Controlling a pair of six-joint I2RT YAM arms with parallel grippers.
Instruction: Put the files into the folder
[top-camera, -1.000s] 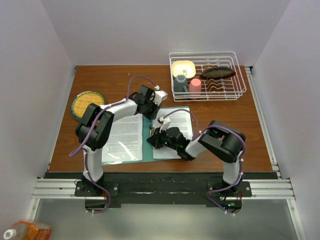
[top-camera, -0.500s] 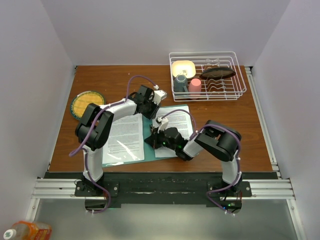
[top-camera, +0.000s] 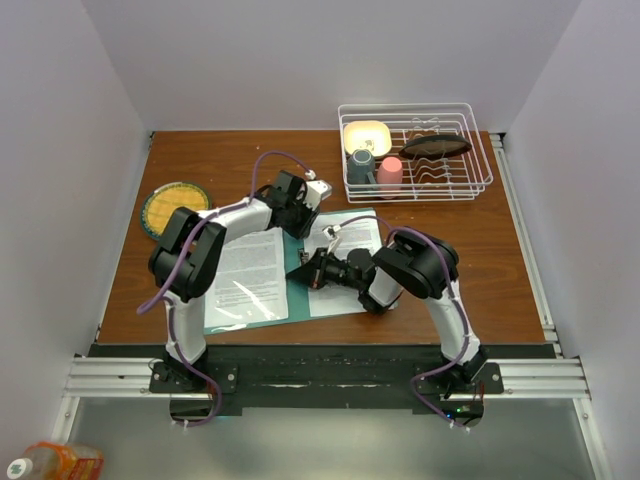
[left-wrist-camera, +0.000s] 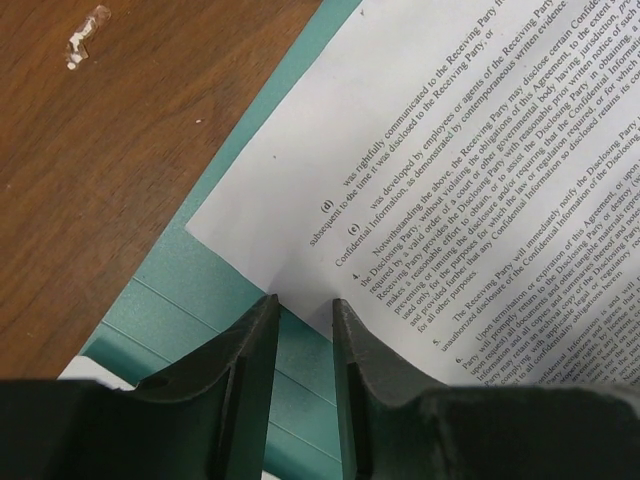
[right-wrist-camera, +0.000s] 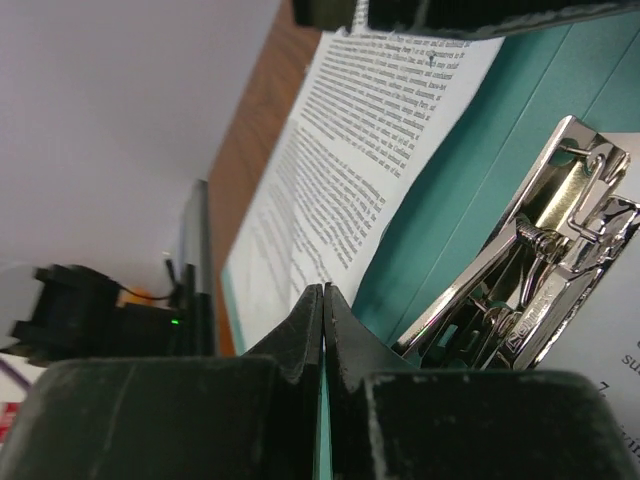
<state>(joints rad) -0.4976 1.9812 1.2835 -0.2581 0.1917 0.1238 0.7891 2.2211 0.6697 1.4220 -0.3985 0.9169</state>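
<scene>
Files (left-wrist-camera: 450, 200) on open teal folder (left-wrist-camera: 190, 290), chrome clip (right-wrist-camera: 540, 250) near crease

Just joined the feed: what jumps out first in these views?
The open teal folder in the middle, with white files on both leaves. The right tool is shut at the folder's spine beside a metal clip; the left tool hovers open over a sheet's corner.
</scene>
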